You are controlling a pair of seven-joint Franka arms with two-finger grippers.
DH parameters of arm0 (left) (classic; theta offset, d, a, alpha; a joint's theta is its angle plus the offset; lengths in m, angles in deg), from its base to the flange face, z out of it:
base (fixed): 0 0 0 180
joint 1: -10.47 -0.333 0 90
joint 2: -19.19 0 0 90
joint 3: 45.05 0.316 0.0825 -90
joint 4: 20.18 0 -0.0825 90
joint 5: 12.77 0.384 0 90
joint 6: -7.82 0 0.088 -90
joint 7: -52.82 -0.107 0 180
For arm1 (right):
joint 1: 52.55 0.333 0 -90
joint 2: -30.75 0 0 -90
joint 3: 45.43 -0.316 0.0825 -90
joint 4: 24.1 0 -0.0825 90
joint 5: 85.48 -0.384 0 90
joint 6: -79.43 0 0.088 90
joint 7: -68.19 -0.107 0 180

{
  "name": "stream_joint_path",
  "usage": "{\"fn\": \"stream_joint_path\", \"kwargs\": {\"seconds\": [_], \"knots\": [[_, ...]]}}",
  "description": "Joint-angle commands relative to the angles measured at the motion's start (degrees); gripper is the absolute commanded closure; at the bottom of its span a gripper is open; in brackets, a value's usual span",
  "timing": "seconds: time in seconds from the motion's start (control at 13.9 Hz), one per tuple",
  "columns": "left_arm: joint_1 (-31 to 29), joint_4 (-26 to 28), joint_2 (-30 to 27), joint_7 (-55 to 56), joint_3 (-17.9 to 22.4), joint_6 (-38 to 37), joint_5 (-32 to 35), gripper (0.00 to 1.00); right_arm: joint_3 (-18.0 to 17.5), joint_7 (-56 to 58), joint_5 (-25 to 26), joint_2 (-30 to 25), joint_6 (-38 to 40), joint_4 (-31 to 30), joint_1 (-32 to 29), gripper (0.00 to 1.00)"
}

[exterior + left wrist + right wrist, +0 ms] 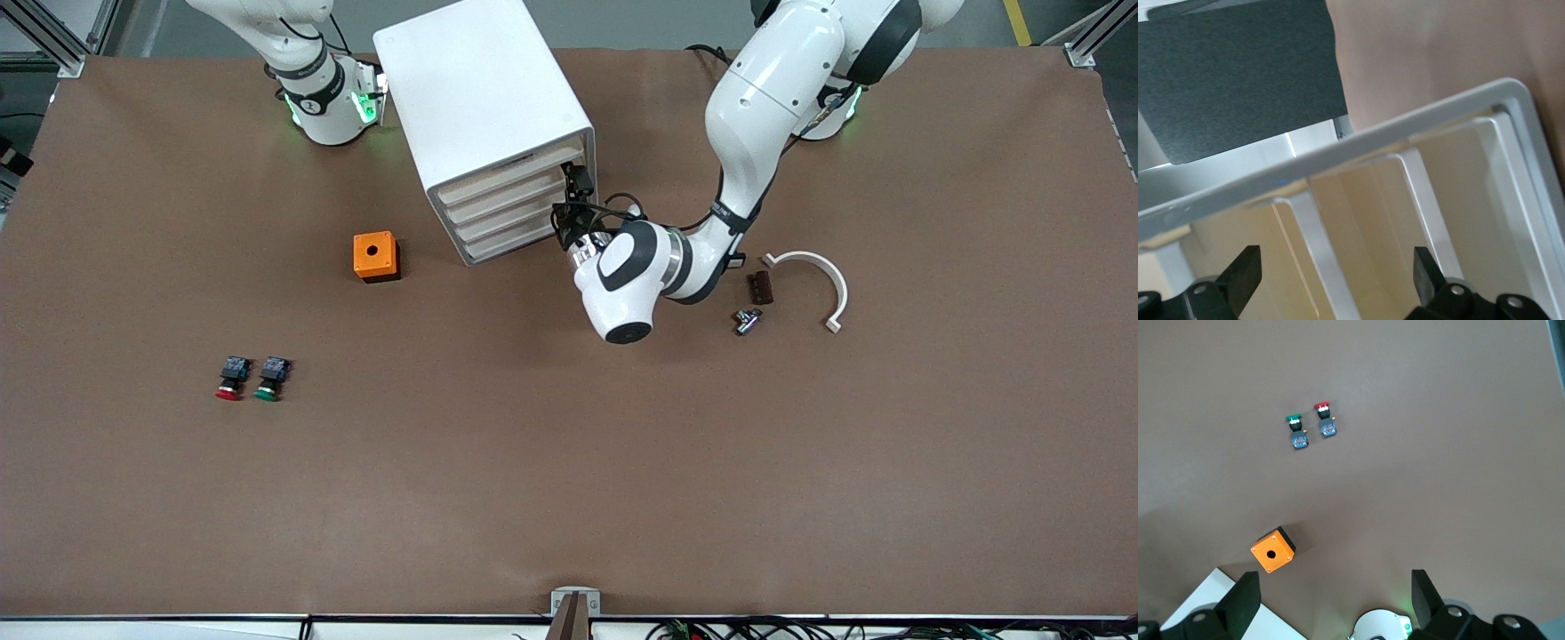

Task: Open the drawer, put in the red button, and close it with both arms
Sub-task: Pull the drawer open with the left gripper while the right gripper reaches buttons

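Note:
The white cabinet [480, 98] stands near the arms' bases, and its four beige drawer fronts [508, 206] all look pushed in. My left gripper [573, 191] is open and empty, close against the upper drawer fronts at the cabinet's corner toward the left arm's end. In the left wrist view its fingertips [1245, 273] straddle the beige fronts [1365, 213] under the white frame [1405, 127]. The red button [229, 379] lies beside the green one [269, 379] toward the right arm's end. My right gripper [1336, 593] is open, empty and high over the table, and sees both buttons [1324, 420].
An orange box with a round hole [374, 256] sits between the cabinet and the buttons and also shows in the right wrist view [1273, 551]. A white curved piece [841, 286], a small brown block [760, 287] and a small metal part [747, 320] lie toward the left arm's end.

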Motion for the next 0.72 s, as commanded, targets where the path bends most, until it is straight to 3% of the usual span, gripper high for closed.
{"fn": "stream_joint_path", "kwargs": {"seconds": [0.0,0.07,0.14,0.29,0.36,0.5,0.65], "knots": [[0.2,1.0,0.2,1.3,-0.7,-2.9,-1.1,0.0,-0.4,0.5,0.4,2.1,-0.2,1.1,-1.2,0.0],[0.6,1.4,0.2,1.3,-0.8,-4.0,-1.1,0.0,-0.3,0.6,1.5,3.5,-0.4,1.4,-1.4,0.0],[0.9,1.4,0.1,1.3,-0.8,-4.9,-1.1,0.09,-0.3,0.6,0.9,4.1,-2.2,1.0,-1.9,0.0],[1.0,1.2,0.1,1.3,-0.8,-5.5,-1.1,0.37,-0.4,0.6,0.3,3.9,-9.2,-3.5,-3.1,0.0],[1.0,1.0,0.2,1.3,-0.7,-5.4,-1.1,0.45,-0.4,0.2,0.2,4.0,-12.3,-6.1,-3.1,0.0],[0.8,1.0,0.2,1.3,-0.7,-5.3,-0.7,0.58,-0.4,1.1,-0.8,5.0,-18.4,-11.6,-3.1,0.0],[0.5,0.9,0.3,1.3,-0.4,-4.9,-0.7,0.65,-0.6,1.4,-2.8,7.2,-25.5,-15.7,-2.5,0.0]]}}
